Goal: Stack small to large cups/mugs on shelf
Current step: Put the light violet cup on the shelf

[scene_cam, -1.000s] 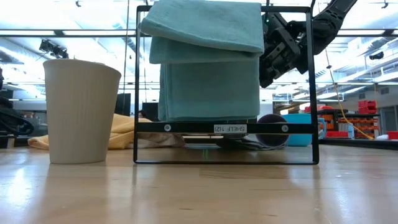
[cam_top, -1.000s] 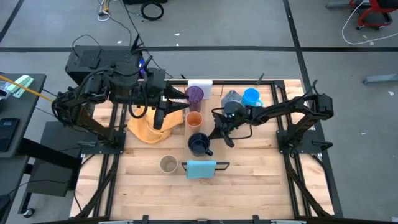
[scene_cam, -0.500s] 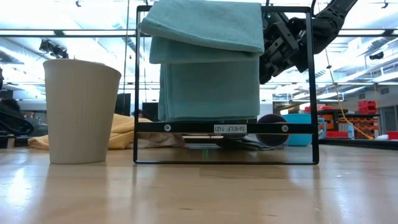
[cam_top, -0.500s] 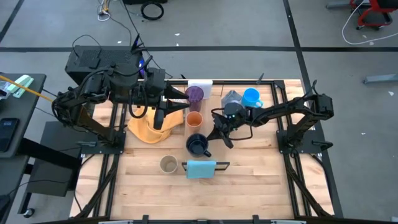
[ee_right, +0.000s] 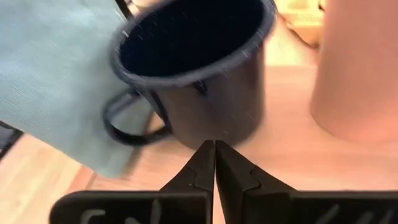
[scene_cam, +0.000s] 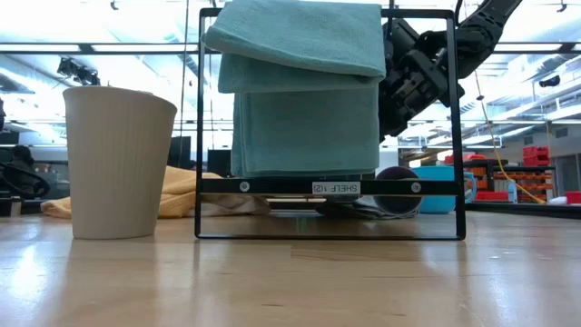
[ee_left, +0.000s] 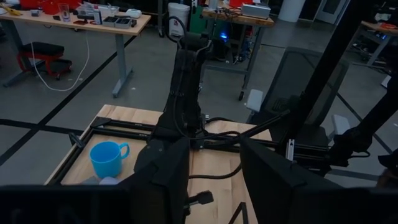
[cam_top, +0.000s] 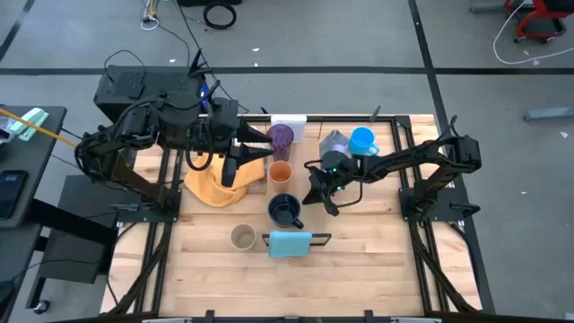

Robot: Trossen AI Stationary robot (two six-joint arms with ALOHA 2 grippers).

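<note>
While the left gripper (cam_top: 231, 170) is held parted and empty over the yellow cloth, the navy mug (ee_right: 199, 74) is faced closely by the right gripper (ee_right: 214, 163), fingertips pressed together, empty.

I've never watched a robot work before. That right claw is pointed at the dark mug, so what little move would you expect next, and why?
Probably it opens its fingers. The right gripper hangs just short of the navy mug, fingertips pressed together and holding nothing. Shut like that it cannot take the rim or handle, so it likely has to spread them before easing closer. The left gripper waits, open, over the back of the table.
</note>
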